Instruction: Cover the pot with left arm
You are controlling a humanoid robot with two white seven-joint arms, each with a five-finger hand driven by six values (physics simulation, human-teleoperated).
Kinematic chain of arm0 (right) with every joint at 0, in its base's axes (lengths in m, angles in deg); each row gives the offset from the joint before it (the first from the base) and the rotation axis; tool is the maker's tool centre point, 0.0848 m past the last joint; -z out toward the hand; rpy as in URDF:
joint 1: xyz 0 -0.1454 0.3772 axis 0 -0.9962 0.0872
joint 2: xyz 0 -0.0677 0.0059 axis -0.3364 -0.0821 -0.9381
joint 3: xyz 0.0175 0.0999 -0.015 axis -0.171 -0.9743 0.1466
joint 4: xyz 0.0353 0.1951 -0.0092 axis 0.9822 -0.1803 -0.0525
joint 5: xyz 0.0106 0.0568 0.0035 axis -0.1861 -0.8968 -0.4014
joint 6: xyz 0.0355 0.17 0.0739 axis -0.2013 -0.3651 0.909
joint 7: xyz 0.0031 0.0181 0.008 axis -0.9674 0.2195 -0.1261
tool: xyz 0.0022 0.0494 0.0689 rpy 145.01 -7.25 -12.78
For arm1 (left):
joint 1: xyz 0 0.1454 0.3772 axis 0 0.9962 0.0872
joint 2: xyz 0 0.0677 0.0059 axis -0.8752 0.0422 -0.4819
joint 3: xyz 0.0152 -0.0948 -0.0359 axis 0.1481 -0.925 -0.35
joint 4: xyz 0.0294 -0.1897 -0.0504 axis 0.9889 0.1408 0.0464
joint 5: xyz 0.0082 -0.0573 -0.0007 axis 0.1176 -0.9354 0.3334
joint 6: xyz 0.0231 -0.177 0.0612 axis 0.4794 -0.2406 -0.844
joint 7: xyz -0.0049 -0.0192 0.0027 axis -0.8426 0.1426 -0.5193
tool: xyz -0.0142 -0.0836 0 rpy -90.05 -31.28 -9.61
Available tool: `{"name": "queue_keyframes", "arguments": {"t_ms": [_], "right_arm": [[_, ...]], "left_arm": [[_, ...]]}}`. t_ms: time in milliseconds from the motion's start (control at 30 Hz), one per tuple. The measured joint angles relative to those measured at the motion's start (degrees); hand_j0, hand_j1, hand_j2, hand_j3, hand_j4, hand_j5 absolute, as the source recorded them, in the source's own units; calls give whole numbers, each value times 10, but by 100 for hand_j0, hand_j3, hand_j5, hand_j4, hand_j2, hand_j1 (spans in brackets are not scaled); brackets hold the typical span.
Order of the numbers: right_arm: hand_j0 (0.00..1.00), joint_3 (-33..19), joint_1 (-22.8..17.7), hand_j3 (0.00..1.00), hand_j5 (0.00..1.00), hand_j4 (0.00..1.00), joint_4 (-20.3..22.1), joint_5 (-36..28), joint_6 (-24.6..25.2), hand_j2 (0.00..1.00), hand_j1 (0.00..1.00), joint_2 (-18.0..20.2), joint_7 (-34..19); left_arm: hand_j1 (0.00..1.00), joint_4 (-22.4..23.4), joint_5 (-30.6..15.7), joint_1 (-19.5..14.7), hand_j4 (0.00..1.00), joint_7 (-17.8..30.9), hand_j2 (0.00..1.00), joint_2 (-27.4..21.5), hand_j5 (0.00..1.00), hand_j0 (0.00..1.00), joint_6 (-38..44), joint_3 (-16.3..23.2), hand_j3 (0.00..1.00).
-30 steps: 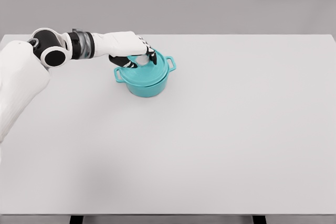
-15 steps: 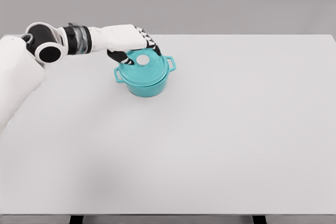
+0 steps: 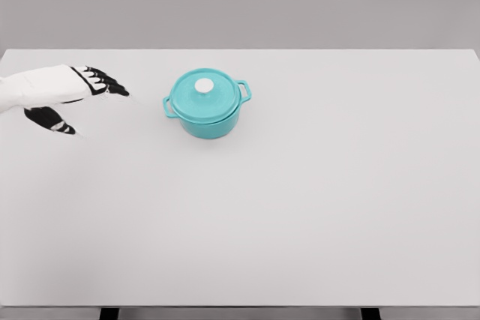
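Note:
A teal pot (image 3: 208, 116) with two side handles stands on the white table (image 3: 300, 185), left of centre toward the back. Its teal lid (image 3: 205, 96) with a white knob (image 3: 203, 85) sits flat on the pot. My left hand (image 3: 79, 99) is at the far left edge, well apart from the pot, fingers spread and holding nothing. The right arm does not show.
My left hand let go of the lid's knob and drew back to the left edge of the picture. The lid stays on the pot, which has not moved.

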Motion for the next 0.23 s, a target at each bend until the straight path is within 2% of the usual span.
{"name": "queue_keyframes", "arguments": {"t_ms": [233], "right_arm": [[100, 0, 0, 100, 100, 100, 0, 0, 0, 100, 100, 0, 0]], "left_arm": [[100, -4, -7, 2, 100, 0, 100, -9, 100, 100, 0, -17, 100]]}}
